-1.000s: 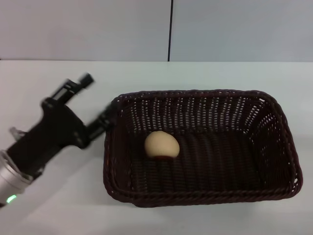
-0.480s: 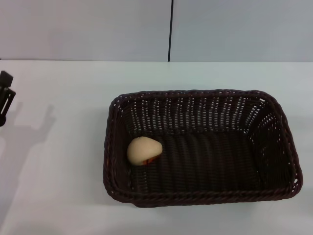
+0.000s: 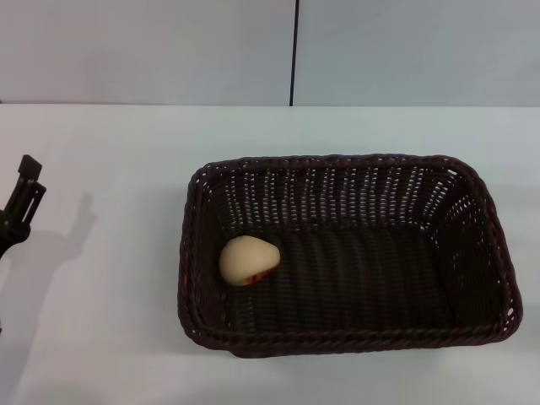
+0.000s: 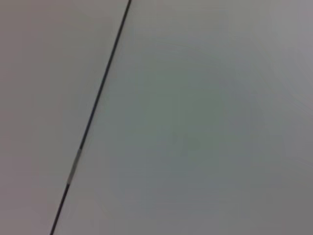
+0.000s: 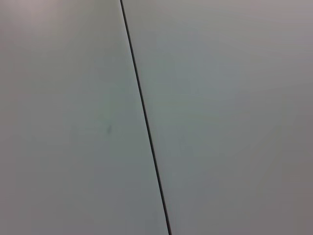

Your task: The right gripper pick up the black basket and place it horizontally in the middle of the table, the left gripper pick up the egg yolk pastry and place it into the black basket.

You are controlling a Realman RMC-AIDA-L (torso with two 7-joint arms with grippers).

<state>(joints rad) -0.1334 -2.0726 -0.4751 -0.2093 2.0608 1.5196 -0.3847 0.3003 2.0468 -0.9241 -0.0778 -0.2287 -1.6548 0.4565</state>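
The black basket lies lengthwise across the middle of the white table in the head view. The egg yolk pastry lies inside it on the basket floor, near the left wall, tipped so its orange-red patch faces down and to the right. Only part of my left gripper shows at the far left edge of the head view, raised above the table and well clear of the basket. My right gripper is out of view. Both wrist views show none of the task's things.
A grey wall with a dark vertical seam stands behind the table. The same kind of seam shows in the left wrist view and in the right wrist view.
My left arm has pulled back from the basket's left rim to the far left edge. The pastry has rolled left across the basket floor and come to rest.
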